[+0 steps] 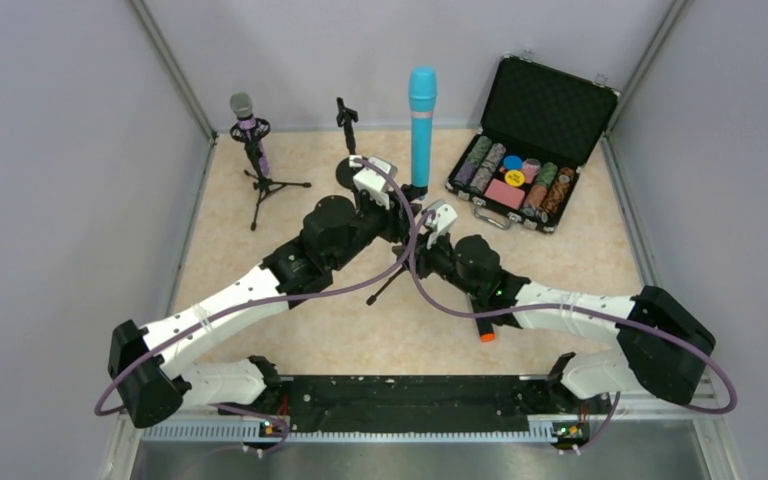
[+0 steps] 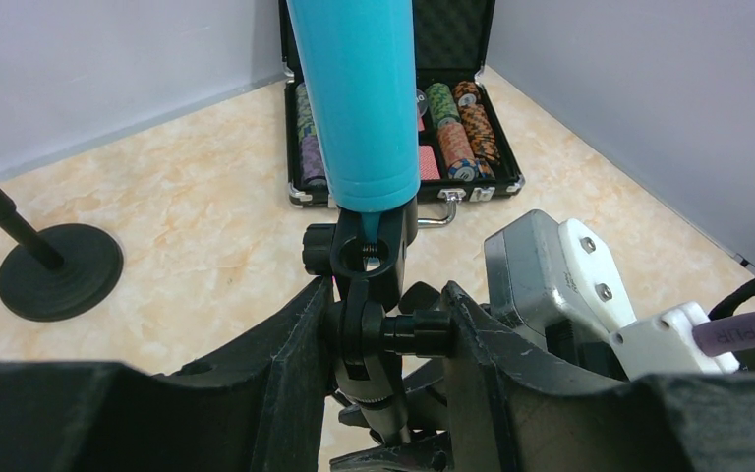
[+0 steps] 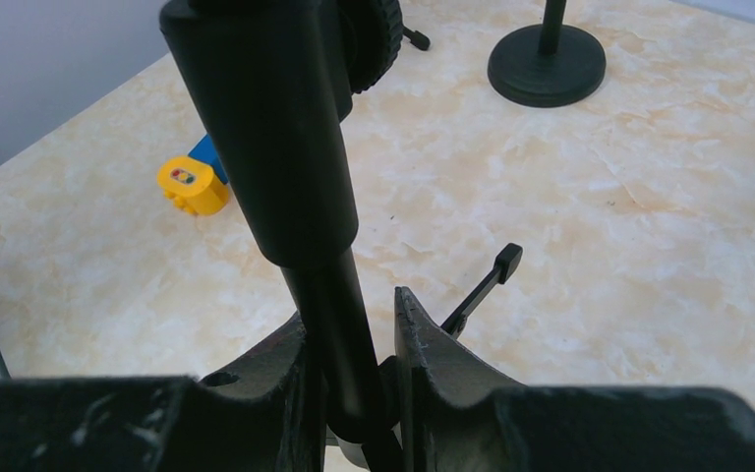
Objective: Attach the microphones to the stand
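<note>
The light blue microphone (image 1: 422, 125) stands upright in the clip (image 2: 364, 258) of a black tripod stand (image 1: 388, 283) at the table's middle. My left gripper (image 2: 386, 329) is shut on that stand's swivel joint just under the clip. Lower down, my right gripper (image 3: 351, 315) is shut on the stand's thin pole (image 3: 339, 295). The glittery purple microphone (image 1: 244, 112) sits in a second tripod stand (image 1: 260, 185) at the back left. The black microphone lies on the table under my right arm, and only its orange end (image 1: 486, 335) shows.
A round-base stand (image 1: 346, 172) with an empty clip (image 1: 346, 110) stands behind my left gripper. An open black case (image 1: 545, 110) of poker chips sits at the back right. A small yellow and blue object (image 3: 192, 185) lies on the table. Grey walls close in three sides.
</note>
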Controlling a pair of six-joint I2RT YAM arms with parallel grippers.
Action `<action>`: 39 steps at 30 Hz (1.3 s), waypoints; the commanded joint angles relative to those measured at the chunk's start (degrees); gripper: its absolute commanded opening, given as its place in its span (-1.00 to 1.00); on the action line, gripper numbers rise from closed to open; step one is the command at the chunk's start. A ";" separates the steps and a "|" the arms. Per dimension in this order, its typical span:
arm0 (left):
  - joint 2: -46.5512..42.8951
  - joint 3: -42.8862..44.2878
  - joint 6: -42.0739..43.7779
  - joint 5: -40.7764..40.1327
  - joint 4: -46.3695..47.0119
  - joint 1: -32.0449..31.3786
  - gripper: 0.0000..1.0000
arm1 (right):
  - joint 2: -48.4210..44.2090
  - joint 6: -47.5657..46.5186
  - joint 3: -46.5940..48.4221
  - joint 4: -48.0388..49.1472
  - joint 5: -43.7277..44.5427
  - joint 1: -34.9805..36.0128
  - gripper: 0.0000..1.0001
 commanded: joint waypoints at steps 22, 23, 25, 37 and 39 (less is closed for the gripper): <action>-11.81 -2.86 14.36 21.26 24.95 0.65 -1.00 | -2.18 2.65 -13.26 3.70 -16.17 -2.95 -1.00; -12.32 -3.21 14.24 21.24 25.30 0.71 -1.00 | -2.31 2.44 -13.42 3.74 -17.01 -3.13 -1.00; -12.93 -3.54 13.76 21.12 25.65 0.73 -1.00 | -2.38 2.22 -13.47 3.60 -18.28 -3.60 -1.00; -11.66 0.09 12.42 21.33 26.78 1.17 -1.00 | -1.73 4.31 -14.27 1.69 -15.13 -4.52 -1.00; -11.22 1.22 12.55 21.25 26.97 1.17 -1.00 | -1.36 4.55 -14.35 1.43 -14.53 -4.52 -1.00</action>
